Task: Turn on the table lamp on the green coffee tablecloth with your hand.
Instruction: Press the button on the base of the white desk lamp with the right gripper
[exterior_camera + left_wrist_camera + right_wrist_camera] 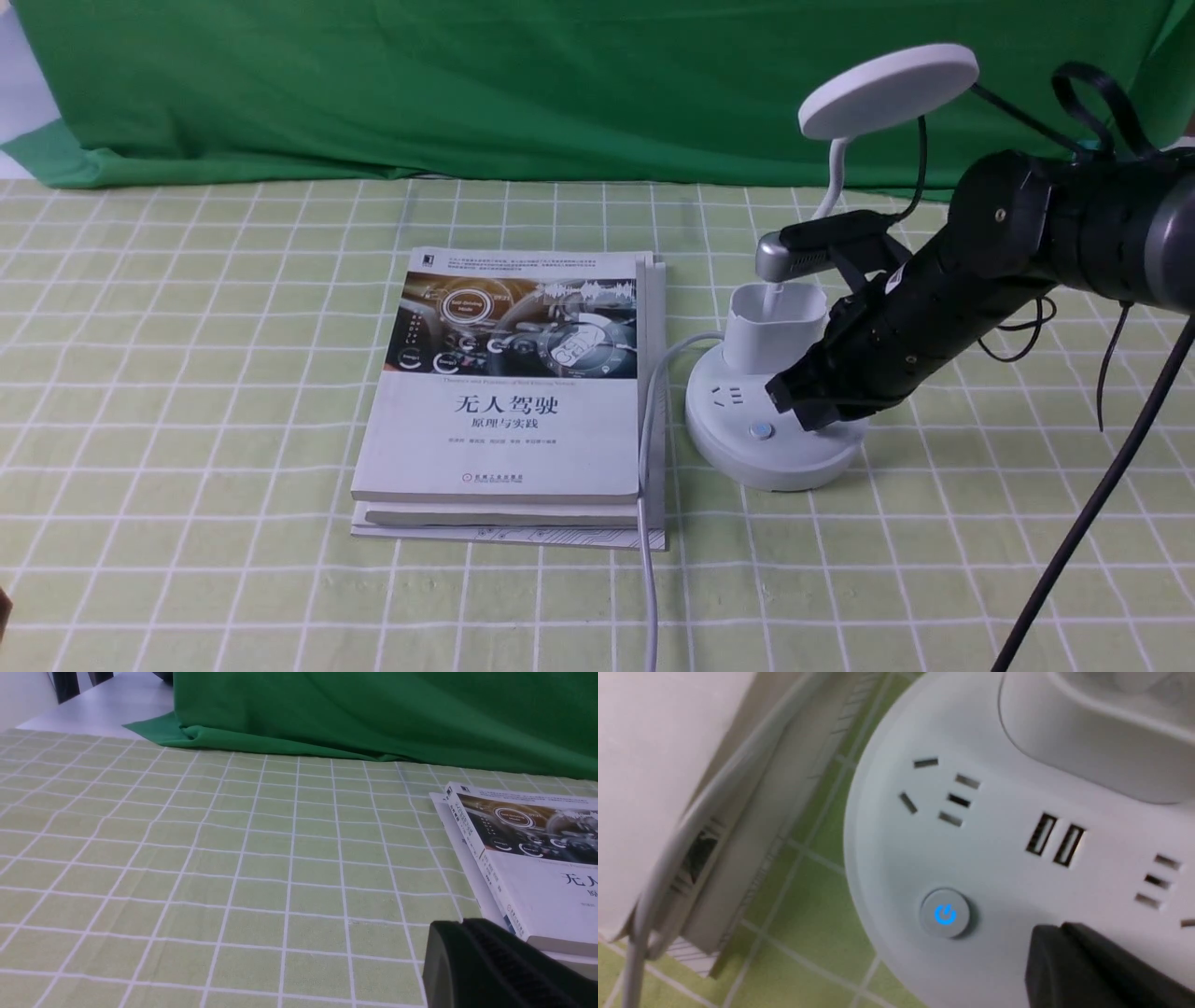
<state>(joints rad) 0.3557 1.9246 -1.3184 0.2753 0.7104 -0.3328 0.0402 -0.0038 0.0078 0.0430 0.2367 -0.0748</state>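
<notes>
One press outstanding: right tool (795, 399) hangs over the table lamp (738, 450) base, tip just beside the blue-lit button (945, 913); lamp head (887, 89) looks unlit. Tool opening: shut.

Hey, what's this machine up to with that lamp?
The robot's right hand is down at the round base of the white table lamp, its tip just beside the button with a glowing blue power symbol. Whether it touches the base is unclear. The lamp's disc head shows no obvious light. The lamp stands on the green coffee tablecloth beside a stack of books. The left hand sits low over the cloth, away from the lamp.
</notes>
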